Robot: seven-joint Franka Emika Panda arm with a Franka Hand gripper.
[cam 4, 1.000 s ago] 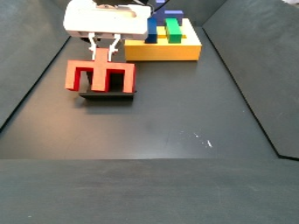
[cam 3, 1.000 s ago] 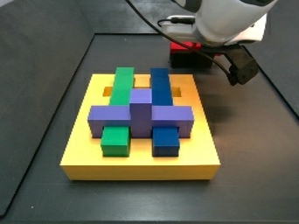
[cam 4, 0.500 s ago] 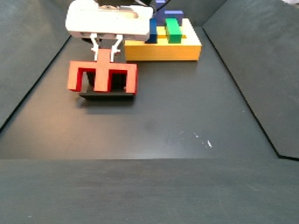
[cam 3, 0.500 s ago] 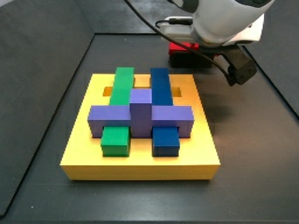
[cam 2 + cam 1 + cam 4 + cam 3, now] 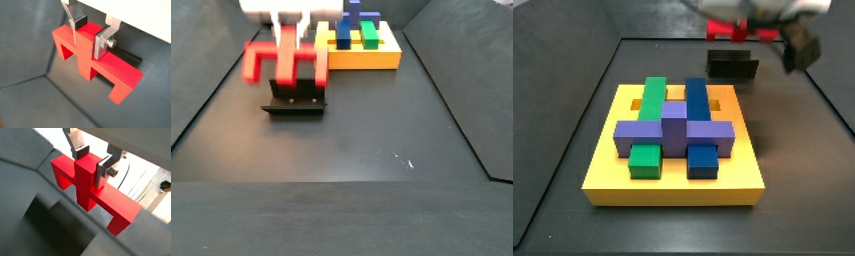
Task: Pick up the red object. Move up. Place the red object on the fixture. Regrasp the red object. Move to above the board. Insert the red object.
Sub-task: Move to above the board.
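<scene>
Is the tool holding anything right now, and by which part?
Yes. The tool is shut on the red object, its fingers clamping the raised middle stub; it hangs just above the fixture.

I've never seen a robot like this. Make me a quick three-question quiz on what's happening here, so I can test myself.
1. True or false: the gripper is closed on the red object.
2. In a side view, where is the red object relative to the fixture?
A. lifted just above it
B. lying on the floor beside it
C. slotted into the board
3. Fill in: the board is a flat ______ slab carrying green, blue and purple blocks.

Key: 1 true: both wrist views show the fingers clamping its middle stub. 2 A. 3 yellow.
</scene>
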